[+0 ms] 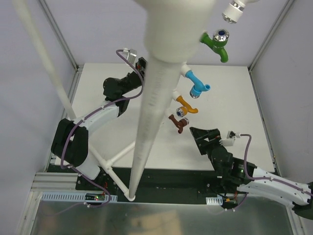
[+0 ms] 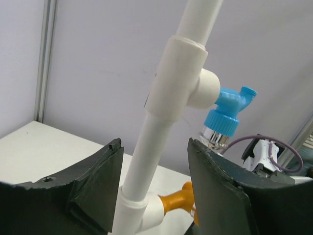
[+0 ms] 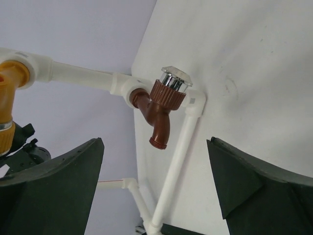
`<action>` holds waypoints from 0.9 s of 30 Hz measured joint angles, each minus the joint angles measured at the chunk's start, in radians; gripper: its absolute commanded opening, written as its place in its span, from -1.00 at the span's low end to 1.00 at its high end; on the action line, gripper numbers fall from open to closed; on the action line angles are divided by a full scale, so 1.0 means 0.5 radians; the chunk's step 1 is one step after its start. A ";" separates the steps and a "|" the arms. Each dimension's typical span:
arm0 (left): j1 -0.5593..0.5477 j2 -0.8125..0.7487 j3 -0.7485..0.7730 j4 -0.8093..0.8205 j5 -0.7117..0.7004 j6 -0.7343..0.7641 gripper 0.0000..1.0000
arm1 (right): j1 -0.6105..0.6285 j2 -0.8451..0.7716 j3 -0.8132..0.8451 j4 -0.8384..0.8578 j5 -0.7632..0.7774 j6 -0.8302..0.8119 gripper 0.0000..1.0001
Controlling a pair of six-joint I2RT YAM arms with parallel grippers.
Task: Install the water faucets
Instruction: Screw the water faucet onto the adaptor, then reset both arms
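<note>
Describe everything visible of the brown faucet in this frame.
The brown faucet looks like glossy plastic, with a ribbed collar under a shiny silver knob and a short curved spout with an open end. It is seated in a white pipe fitting, next along the pipe from the orange faucet. Only the fitting touches it.

Orange faucet (image 2: 178,199) partly hidden behind one finger of the left gripper (image 2: 154,143); white pipe (image 2: 161,98) between the fingers cropped above.

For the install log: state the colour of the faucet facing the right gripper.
The faucet is brown; the right wrist view shows it best.
</note>
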State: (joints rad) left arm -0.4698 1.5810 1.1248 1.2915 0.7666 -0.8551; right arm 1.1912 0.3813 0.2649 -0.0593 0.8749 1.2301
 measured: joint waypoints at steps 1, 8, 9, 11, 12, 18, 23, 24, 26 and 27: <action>0.000 0.002 -0.010 -0.005 0.010 -0.005 0.12 | 0.000 -0.050 -0.002 -0.077 0.012 -0.025 0.92; 0.041 0.002 -0.084 0.008 0.045 -0.070 0.10 | 0.027 -0.027 0.322 -0.597 0.051 -0.504 0.90; 0.060 -0.001 -0.111 0.011 0.054 -0.084 0.10 | 0.043 0.018 0.455 -0.629 0.043 -0.615 0.90; 0.120 -0.010 -0.183 0.009 0.062 -0.107 0.08 | 0.072 0.138 0.867 -0.663 0.028 -0.941 0.93; 0.140 -0.014 -0.208 0.008 0.066 -0.114 0.07 | 0.084 0.195 1.064 -0.643 0.029 -1.102 0.94; 0.237 -0.073 -0.307 -0.031 0.127 -0.173 0.05 | 0.091 0.721 2.477 -0.758 0.053 -2.011 0.87; 0.237 -0.262 -0.453 -0.119 0.190 -0.150 0.03 | 0.092 1.434 3.948 -1.186 -0.134 -2.259 0.82; 0.237 -0.292 -0.479 -0.163 0.211 -0.137 0.02 | 0.092 1.537 4.174 -1.278 -0.156 -2.285 0.83; 0.234 -0.323 -0.536 -0.214 0.249 -0.115 0.02 | 0.092 1.626 4.412 -1.359 -0.175 -2.329 0.84; 0.231 -0.336 -0.569 -0.266 0.274 -0.095 0.02 | 0.107 1.590 4.424 -1.384 -0.211 -2.365 0.85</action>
State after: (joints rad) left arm -0.3542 1.4132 0.8402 1.1584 0.9035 -0.9024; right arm 1.2446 1.1763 2.4767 -0.7513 0.7696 0.0475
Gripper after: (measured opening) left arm 0.513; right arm 0.918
